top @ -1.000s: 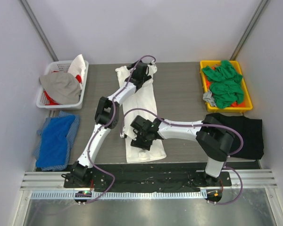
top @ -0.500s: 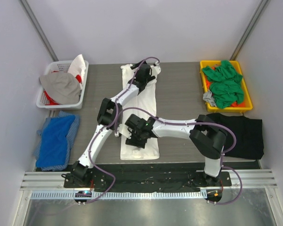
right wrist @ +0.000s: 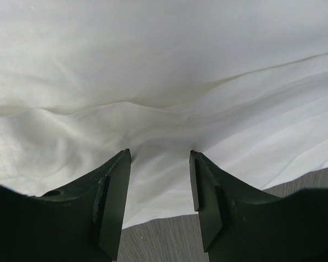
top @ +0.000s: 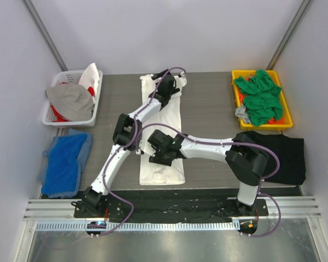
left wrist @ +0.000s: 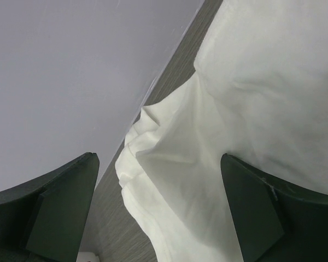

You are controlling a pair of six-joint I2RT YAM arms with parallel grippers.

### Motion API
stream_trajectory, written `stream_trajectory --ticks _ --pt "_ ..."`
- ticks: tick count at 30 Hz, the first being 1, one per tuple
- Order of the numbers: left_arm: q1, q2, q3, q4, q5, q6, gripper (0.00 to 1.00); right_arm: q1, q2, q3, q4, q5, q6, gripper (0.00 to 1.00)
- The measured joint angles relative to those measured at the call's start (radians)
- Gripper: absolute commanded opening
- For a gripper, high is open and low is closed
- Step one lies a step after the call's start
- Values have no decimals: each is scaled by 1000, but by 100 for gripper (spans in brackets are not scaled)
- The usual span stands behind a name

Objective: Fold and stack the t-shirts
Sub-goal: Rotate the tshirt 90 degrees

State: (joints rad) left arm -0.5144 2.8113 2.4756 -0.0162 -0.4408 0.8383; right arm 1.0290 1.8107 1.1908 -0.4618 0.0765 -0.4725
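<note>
A white t-shirt [top: 163,172] lies in a long folded strip down the middle of the table. My left gripper [top: 164,90] hovers over its far end with jaws wide open; in the left wrist view the rumpled white cloth [left wrist: 251,82] lies below the gripper [left wrist: 159,185], not gripped. My right gripper [top: 159,152] is at the strip's middle, about midway across its width. Its fingers [right wrist: 159,155] stand apart, tips down on the white cloth [right wrist: 164,65], pinching nothing. A black t-shirt [top: 284,155] lies flat at the right. Green t-shirts [top: 258,98] are heaped in a yellow tray [top: 288,123].
A white basket [top: 54,117] with grey, white and red clothes stands at the far left. Blue cloth [top: 65,161] lies on the table at the front left. The back wall is close behind the shirt's far end.
The white shirt has been pulled straight, and its near end has shifted left. My left gripper has opened fully over the far end. The right gripper moved slightly farther along the strip.
</note>
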Motion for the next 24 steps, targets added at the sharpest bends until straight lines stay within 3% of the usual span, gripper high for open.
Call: stream_trajectory --ticks 8,17,21,24 --pt "19 6 28 45 26 41 100 -21 -5 -9 5 23 -4 54" --pt "51 21 43 80 33 31 100 -58 -142 -46 6 85 -14 55" --pt "56 -50 -66 64 13 -13 100 -77 -230 -63 14 122 -13 56" --pt "60 -220 -284 7 17 -62 100 -96 -294 -91 25 139 -8 57"
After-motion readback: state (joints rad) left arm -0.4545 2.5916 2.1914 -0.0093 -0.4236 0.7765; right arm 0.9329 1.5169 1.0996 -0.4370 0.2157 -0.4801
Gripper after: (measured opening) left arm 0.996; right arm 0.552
